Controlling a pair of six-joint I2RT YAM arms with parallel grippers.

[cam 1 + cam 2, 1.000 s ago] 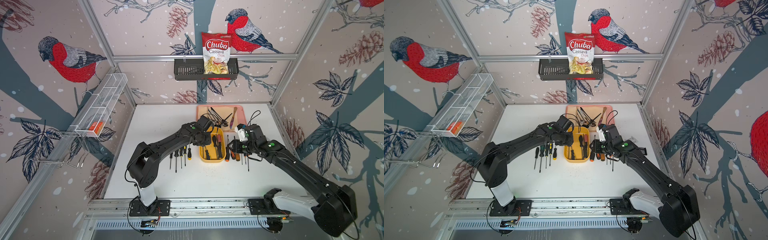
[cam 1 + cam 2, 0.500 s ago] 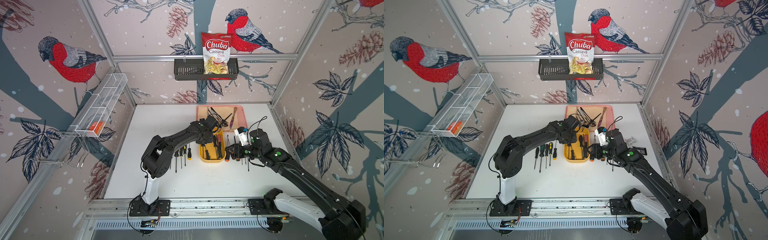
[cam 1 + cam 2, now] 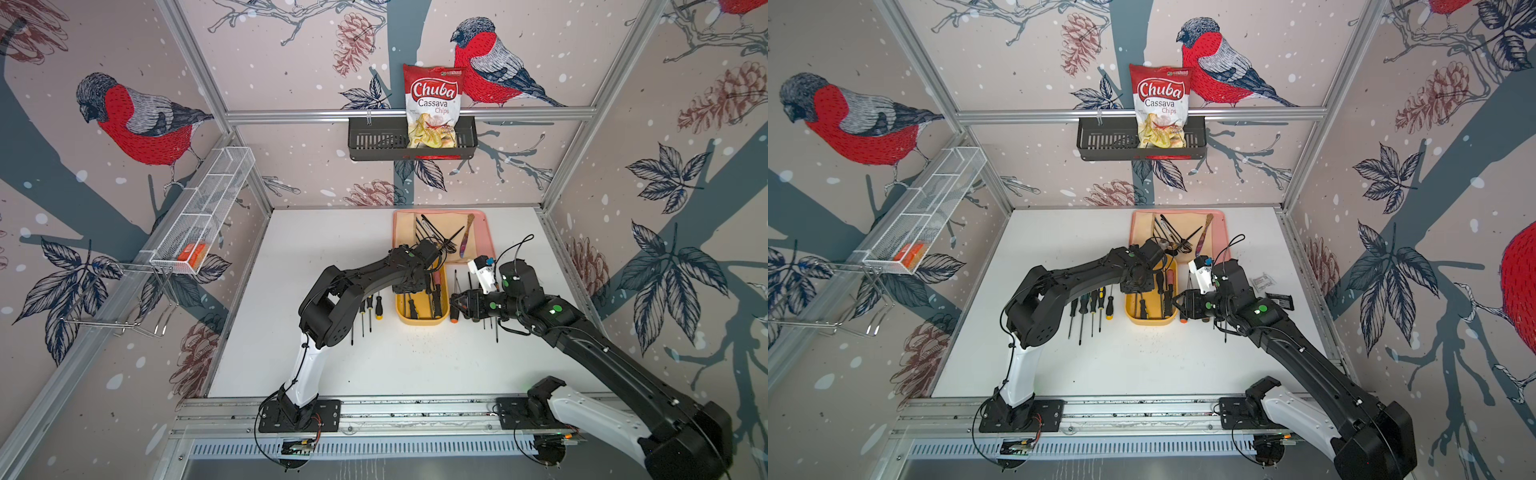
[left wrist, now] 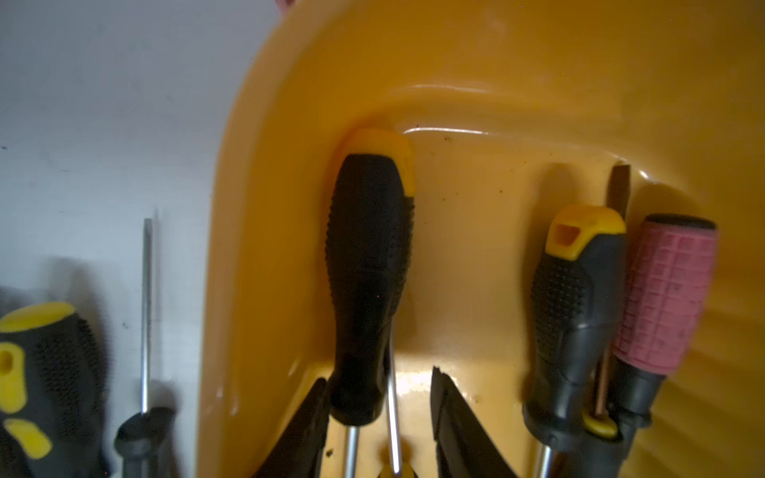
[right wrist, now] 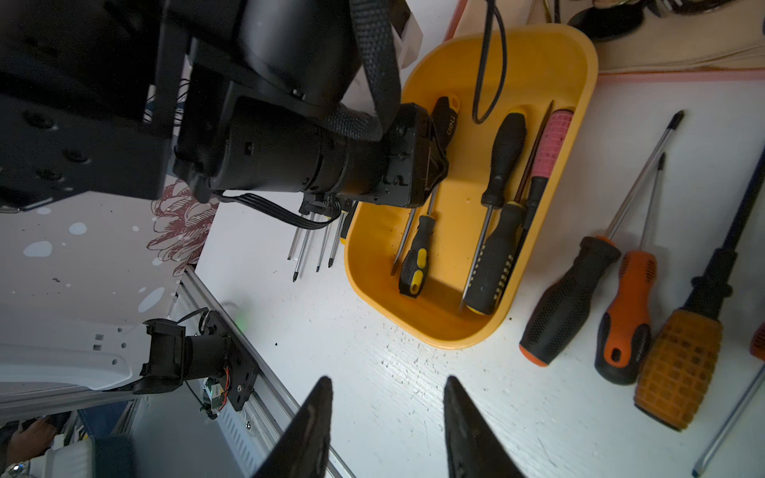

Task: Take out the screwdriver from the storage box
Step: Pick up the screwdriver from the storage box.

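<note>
Nearest, along the bottom of both top views, the two arm bases sat on a metal rail at the front edge of the white table. Just beyond it, low in the right wrist view, the right gripper hovered over bare table, its jaws moderately apart with nothing between them, short of the storage box.

Right of the box in that view, loose tools lay on the table: a black screwdriver with an orange end, an orange-and-black screwdriver and an amber knobbly-handled screwdriver.

In a top view the box stood at the centre of the table, with a row of thin screwdrivers on the table to its left.

The left gripper pointed down into the box, its jaws part-open on either side of the lower end of a black-and-yellow screwdriver. One finger sat just beside the handle and the other stood clear, so nothing was clamped. That screwdriver lay on the box floor, left of centre in the left wrist view, with a pink-handled screwdriver at the right.

Farther back lay a pink tray, and on the back wall a black basket held a chips bag.
</note>
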